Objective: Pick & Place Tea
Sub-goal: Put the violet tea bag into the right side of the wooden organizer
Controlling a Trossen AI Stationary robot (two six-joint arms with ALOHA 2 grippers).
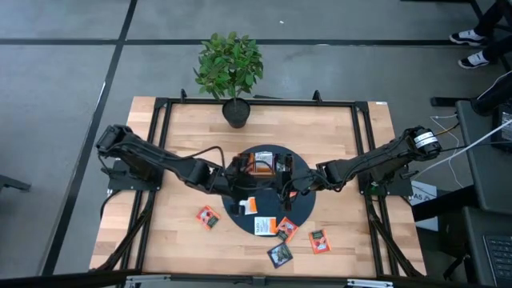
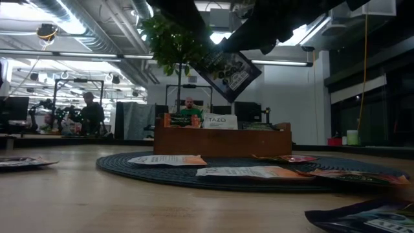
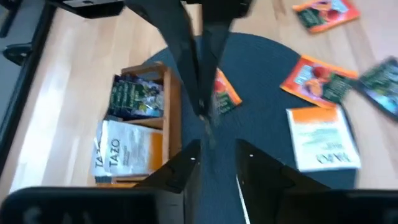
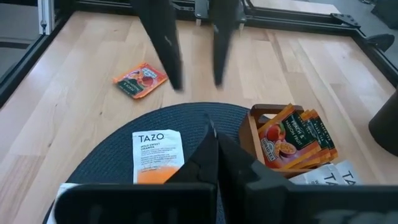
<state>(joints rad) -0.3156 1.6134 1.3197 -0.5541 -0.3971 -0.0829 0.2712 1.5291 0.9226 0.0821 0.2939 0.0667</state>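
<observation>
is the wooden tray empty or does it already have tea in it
Not empty. The wooden tray holds upright orange sachets in one compartment; the left wrist view shows a white sachet and a dark green one in others.

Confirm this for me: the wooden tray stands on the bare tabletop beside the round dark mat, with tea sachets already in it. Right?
Not quite. The wooden tray stands on the round dark mat, toward its far side, not on the bare tabletop. The high and low views both show this. It does already hold tea sachets.
</observation>
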